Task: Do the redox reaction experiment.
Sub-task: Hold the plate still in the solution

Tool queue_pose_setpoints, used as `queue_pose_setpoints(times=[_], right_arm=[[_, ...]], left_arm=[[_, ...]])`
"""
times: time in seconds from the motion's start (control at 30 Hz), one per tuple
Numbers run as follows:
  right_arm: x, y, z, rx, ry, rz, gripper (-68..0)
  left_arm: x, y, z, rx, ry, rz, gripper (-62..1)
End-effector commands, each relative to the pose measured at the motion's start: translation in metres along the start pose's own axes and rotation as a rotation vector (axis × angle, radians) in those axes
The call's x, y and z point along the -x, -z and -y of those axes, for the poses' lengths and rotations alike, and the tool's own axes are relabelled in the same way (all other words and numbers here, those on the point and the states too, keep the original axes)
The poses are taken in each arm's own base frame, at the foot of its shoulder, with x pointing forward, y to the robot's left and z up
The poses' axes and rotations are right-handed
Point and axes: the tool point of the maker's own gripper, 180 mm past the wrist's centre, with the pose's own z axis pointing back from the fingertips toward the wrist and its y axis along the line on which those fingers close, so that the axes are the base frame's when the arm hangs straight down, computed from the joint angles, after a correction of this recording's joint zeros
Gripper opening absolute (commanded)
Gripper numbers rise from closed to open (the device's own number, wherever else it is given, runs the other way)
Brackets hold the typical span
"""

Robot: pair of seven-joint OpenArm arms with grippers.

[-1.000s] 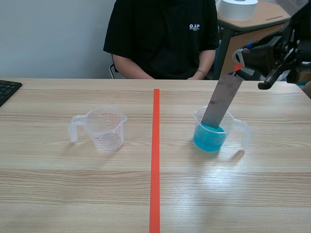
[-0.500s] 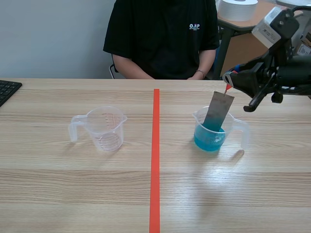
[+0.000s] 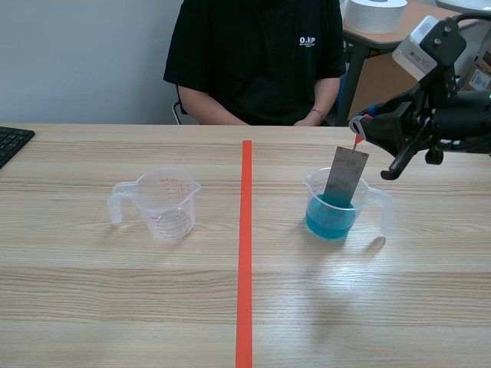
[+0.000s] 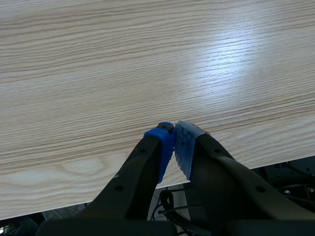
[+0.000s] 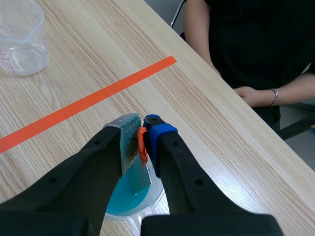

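Note:
A clear beaker of blue liquid (image 3: 331, 215) stands right of the orange tape line. A grey metal strip (image 3: 344, 175) leans in it, lower end in the liquid. My right gripper (image 3: 360, 129) holds the strip's orange-tipped top, up and right of the beaker. In the right wrist view the gripper (image 5: 141, 135) is shut on the strip's orange tab (image 5: 141, 146), with the strip (image 5: 137, 177) running down into the blue beaker (image 5: 129, 199). An empty clear beaker (image 3: 163, 203) sits left of the line, also seen as the empty beaker (image 5: 20, 39). My left gripper (image 4: 173, 140) is shut on nothing above bare table.
A person in a black shirt (image 3: 257, 57) sits across the table, hands near the far edge. A keyboard corner (image 3: 11, 142) lies at the far left. The orange tape line (image 3: 245, 245) splits the table. A wooden desk with a white roll (image 3: 377, 14) stands behind.
My right gripper has lowered the metal strip into the blue beaker and shifted left; less of the strip shows above the rim than a second ago. The left arm has moved slightly.

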Motion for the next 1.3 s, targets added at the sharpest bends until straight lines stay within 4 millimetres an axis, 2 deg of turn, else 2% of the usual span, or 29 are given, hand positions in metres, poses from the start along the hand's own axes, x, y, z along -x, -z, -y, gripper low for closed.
queue_pose_setpoints(times=[0.0, 1.27], right_arm=[[-0.0135, -0.0009, 0.0055, 0.002, -0.028, 0.031, -65.8], [-0.0122, -0.001, 0.0057, 0.002, -0.03, 0.024, -65.8]], left_arm=[[-0.0015, -0.0022, 0.0003, -0.001, -0.004, 0.01, -56.0], [-0.0049, -0.003, 0.0031, 0.006, -0.005, 0.021, -56.0]])
